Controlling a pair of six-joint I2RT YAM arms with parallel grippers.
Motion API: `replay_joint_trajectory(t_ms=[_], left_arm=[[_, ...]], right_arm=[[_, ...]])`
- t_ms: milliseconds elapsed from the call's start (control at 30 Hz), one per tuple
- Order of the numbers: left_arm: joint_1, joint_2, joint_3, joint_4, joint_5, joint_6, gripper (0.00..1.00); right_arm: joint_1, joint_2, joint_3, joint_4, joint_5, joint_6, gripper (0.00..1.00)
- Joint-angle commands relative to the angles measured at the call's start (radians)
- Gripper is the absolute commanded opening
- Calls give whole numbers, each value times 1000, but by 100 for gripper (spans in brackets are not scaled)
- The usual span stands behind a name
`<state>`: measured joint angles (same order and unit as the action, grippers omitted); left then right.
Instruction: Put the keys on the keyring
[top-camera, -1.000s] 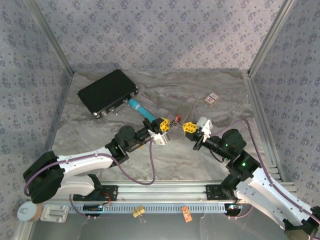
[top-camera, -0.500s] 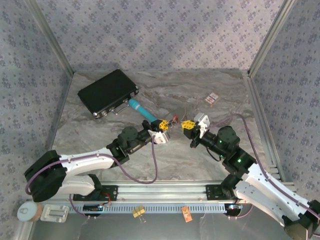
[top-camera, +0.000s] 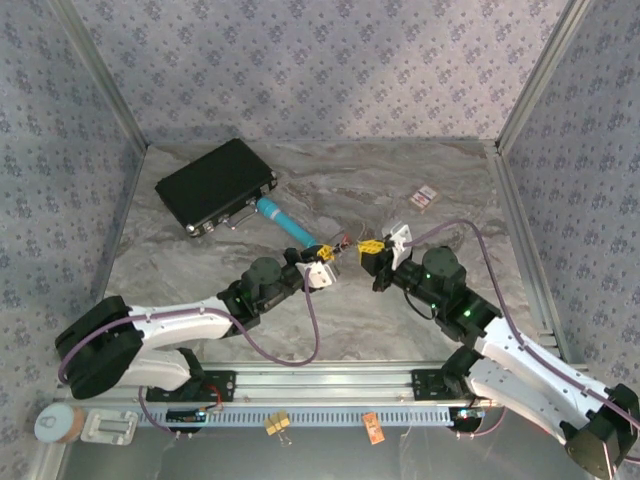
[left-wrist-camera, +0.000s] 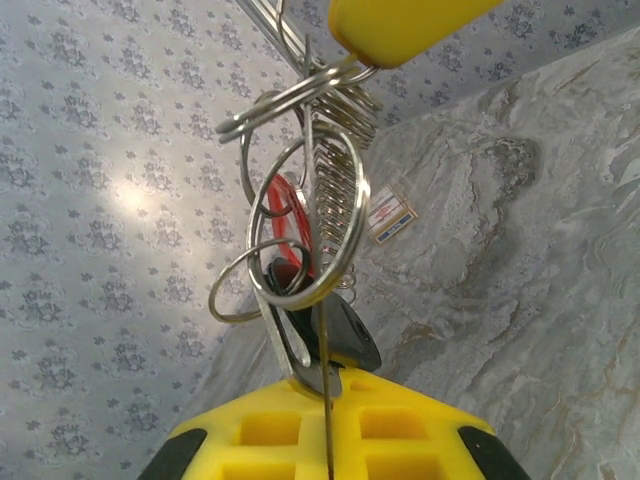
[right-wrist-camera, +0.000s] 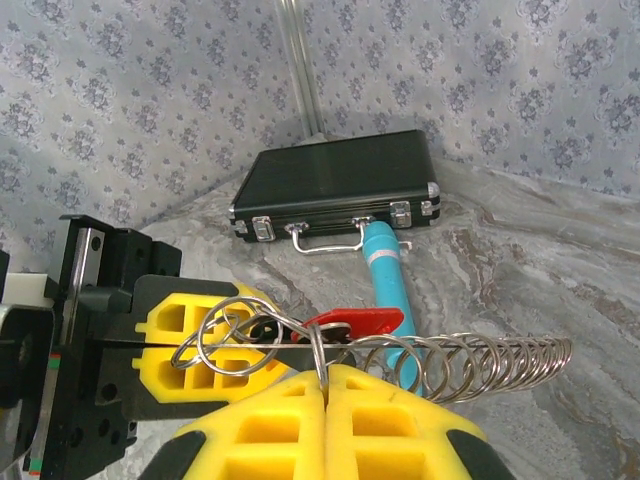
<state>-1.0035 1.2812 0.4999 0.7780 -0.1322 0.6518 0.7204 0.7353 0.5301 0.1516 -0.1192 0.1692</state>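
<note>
My two grippers meet above the middle of the table with the keys (top-camera: 346, 241) between them. The left gripper (top-camera: 327, 254) is shut on the keys (left-wrist-camera: 345, 335): a dark-headed key and a metal blade sit pinched in its yellow fingertips, and a red key head (left-wrist-camera: 283, 212) hangs just beyond. The right gripper (top-camera: 369, 247) is shut on a metal ring of the keyring (right-wrist-camera: 318, 352). In the right wrist view, several linked rings (right-wrist-camera: 232, 340) cross in front of the left gripper (right-wrist-camera: 300, 340), and a wire coil (right-wrist-camera: 490, 362) trails to the right. The red key head (right-wrist-camera: 365, 322) lies between the grippers.
A black case (top-camera: 215, 184) lies at the back left, with a teal cylindrical tool (top-camera: 290, 222) beside it that reaches towards the grippers. A small card (top-camera: 425, 197) lies at the back right. A binder clip (top-camera: 277, 423) and an orange tag (top-camera: 373, 428) sit below the front rail.
The right gripper has moved left to close on the left gripper, so the gap between them has shrunk. The left gripper has moved down.
</note>
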Motion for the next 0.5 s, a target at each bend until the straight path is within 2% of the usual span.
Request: replay_joint_trajectory(t_ms=[0,200,467], left_arm=[[-27,11,-1,37,63,-30,8],[-27,43,-7,52,73,-58,16],[-29,16,-39,39,86,-104,36]], right_arm=[[-10,14,22,92,17,36,0],[-12,24,21,76,23,28,0],[-33,18,-16,87,26,10,0]])
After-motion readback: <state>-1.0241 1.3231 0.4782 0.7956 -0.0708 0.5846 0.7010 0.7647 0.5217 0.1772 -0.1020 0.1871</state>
